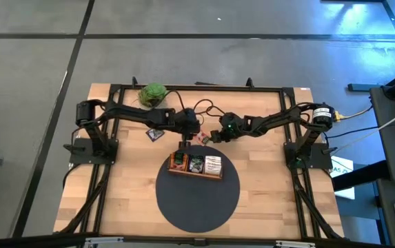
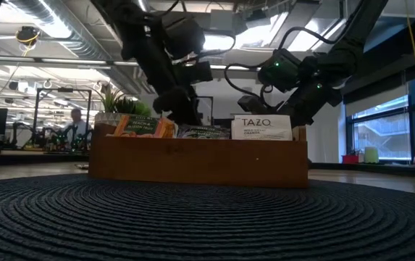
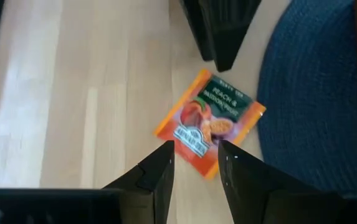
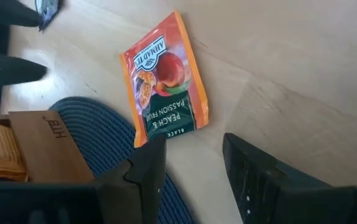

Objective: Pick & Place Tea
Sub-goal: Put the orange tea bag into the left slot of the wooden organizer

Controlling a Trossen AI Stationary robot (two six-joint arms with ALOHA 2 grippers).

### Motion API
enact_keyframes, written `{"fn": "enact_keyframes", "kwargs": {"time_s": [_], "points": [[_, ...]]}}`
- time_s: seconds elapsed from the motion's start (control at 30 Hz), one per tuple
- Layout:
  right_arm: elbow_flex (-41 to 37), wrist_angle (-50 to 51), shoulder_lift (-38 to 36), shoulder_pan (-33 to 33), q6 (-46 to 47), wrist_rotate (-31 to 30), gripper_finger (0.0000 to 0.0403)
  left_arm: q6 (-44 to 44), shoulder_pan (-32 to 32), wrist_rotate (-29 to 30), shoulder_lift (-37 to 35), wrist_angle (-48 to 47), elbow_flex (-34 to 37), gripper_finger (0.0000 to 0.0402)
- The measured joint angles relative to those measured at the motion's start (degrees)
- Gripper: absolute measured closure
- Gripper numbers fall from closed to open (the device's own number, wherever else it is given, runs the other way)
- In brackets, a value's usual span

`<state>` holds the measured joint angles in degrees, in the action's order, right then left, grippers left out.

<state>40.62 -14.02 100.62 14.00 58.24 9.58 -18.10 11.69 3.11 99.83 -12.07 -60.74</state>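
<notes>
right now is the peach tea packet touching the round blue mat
Touching. In the right wrist view the orange peach packet lies flat on the wood with its lower corner overlapping the edge of the blue mat, no wood showing between them.

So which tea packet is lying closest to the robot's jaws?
The orange peach and passion fruit packet, flat on the bare wood beside the dark round mat. Both jaws hang over it; most of the other packets sit in the wooden tray.
</notes>
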Motion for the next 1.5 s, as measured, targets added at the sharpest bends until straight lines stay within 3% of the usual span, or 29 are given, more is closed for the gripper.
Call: {"fn": "enact_keyframes", "kwargs": {"time_s": [0.4,0.6,1.03,1.33,1.5], "points": [[-0.04,-0.98,0.07,-0.33,3.04,0.16,0.0241,0.43,0.30,-1.02,7.28,5.11,0.76,0.0283],[-0.04,-1.09,0.09,-1.95,3.23,-3.72,0.0241,2.09,0.35,-0.95,9.88,5.56,0.56,0.0281],[-0.04,-1.05,0.09,-2.42,6.25,-6.93,0.0241,18.53,-1.69,-1.20,10.12,7.63,0.70,0.0285],[0.04,-0.22,0.29,-2.19,7.59,-6.67,0.0241,30.96,-2.67,-1.48,11.07,10.94,0.77,0.0284],[0.20,-0.60,1.50,-2.07,8.62,-4.57,0.0241,32.87,-2.67,-2.50,13.52,14.81,0.54,0.0282]]}}
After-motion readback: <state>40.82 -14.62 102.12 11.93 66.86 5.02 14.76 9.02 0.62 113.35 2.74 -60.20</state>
